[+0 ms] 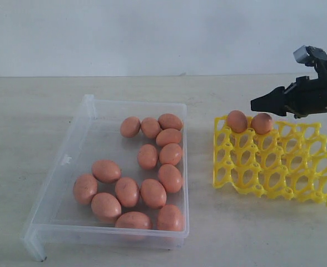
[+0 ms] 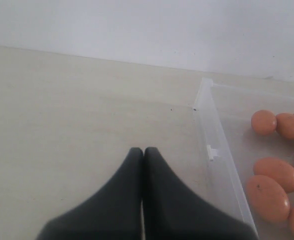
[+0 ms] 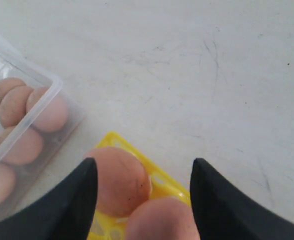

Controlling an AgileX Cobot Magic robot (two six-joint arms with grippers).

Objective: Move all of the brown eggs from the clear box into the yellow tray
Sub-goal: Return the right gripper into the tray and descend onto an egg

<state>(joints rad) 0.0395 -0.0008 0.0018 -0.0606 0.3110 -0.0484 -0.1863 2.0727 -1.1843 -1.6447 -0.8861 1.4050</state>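
Brown eggs (image 1: 153, 193): release step, two in yellow tray (image 1: 275, 167) beneath spread right claw (image 3: 144, 162); left claw (image 2: 143, 150) closed; next, clear box (image 1: 69, 161) pickup.

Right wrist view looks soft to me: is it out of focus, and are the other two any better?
Right wrist view: the two nearest brown eggs and the right gripper are blurred, the table scratches behind sharper. Left wrist view: left gripper soft, eggs in the clear box crisper. Exterior view: even light, faint shadows, no glare.
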